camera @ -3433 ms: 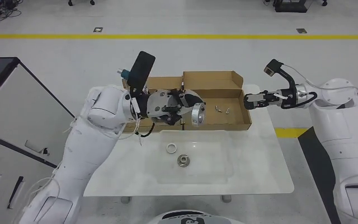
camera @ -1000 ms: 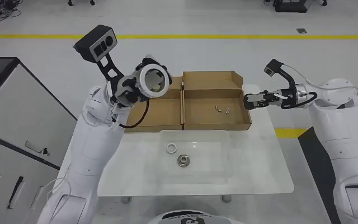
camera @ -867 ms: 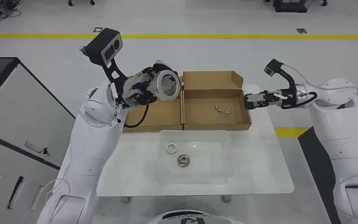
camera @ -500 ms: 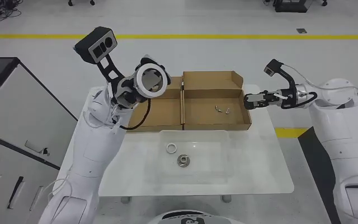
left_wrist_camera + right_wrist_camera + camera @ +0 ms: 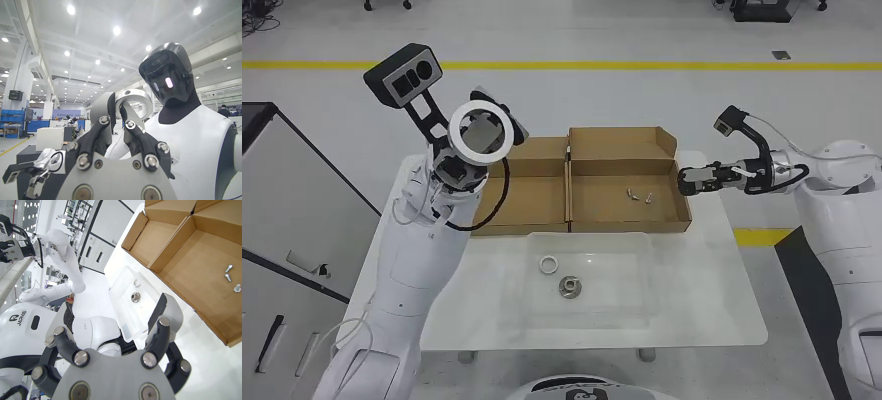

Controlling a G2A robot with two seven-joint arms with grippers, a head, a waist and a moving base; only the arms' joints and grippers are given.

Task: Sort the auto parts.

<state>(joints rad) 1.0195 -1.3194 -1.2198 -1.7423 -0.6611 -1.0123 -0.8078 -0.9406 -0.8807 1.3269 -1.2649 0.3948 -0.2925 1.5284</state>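
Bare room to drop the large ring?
Left box: floor all bare, best for the large ring. Right box: bare beside the left box; bolts lie near the middle. Tray: bare past small ring and hub, toward the right gripper.

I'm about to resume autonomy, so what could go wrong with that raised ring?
The left gripper pinches the metal ring by one wall section only, high above the table. It could pivot or slip, fall hard, and possibly miss the empty box. Held up there, it also blocks part of the top view.
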